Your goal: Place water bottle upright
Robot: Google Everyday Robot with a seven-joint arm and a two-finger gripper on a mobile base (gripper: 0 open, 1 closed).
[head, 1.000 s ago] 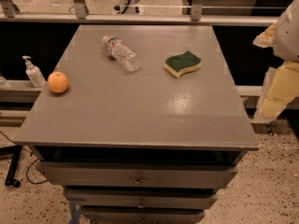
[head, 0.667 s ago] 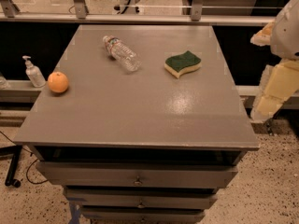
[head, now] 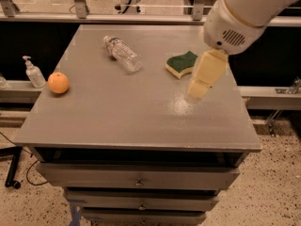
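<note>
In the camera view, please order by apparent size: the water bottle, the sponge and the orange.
1. water bottle, longest, lying down.
2. sponge, close to it in area.
3. orange, smallest.
The claw hangs above the table, in front of the sponge.

One clear ribbed plastic water bottle [head: 122, 54], one round orange [head: 58, 83], one green sponge [head: 181, 64], one white pump bottle [head: 33, 72], one cream tool [head: 196, 94] over the grey desk [head: 117, 121], right side.

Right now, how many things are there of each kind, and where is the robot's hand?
2 bottles: water bottle, pump bottle
1 orange
1 sponge
Total: 4
The hand is over the table's right side, near the sponge.
</note>
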